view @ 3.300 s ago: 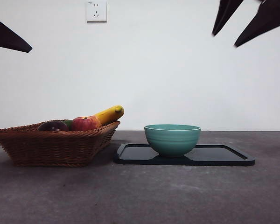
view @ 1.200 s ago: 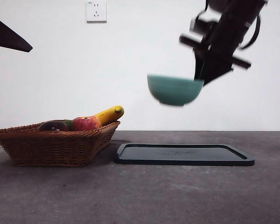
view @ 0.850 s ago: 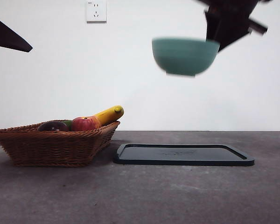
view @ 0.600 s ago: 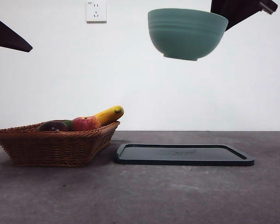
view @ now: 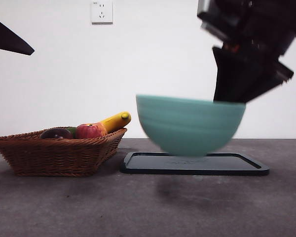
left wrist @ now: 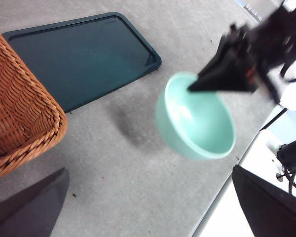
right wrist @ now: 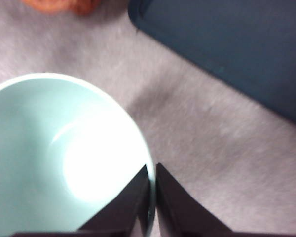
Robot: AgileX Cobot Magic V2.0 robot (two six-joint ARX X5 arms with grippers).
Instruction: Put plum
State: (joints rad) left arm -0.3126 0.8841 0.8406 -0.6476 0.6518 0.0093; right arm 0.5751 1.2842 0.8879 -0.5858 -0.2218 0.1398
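Note:
The plum (view: 55, 133) lies dark and round in the wicker basket (view: 54, 155) at the left, beside a red apple (view: 90, 131) and a banana (view: 116, 121). It does not show in either wrist view. My right gripper (view: 229, 98) is shut on the rim of a teal bowl (view: 190, 124), holding it in the air just above the table on the near side of the dark tray (view: 237, 169). In the right wrist view its jaws (right wrist: 152, 182) pinch the empty bowl's rim (right wrist: 64, 158). My left gripper (left wrist: 153, 212) hangs open, high and well clear of the basket.
The left wrist view shows the basket's corner (left wrist: 15, 108), the tray (left wrist: 79, 54), the hanging bowl (left wrist: 197, 116) and the table's edge at the right. A wall socket (view: 102, 11) sits on the wall behind.
The right gripper took the bowl off the tray and raised it high. Since half a second ago the bowl has come down and nearer to the front camera. The fruit has not moved.

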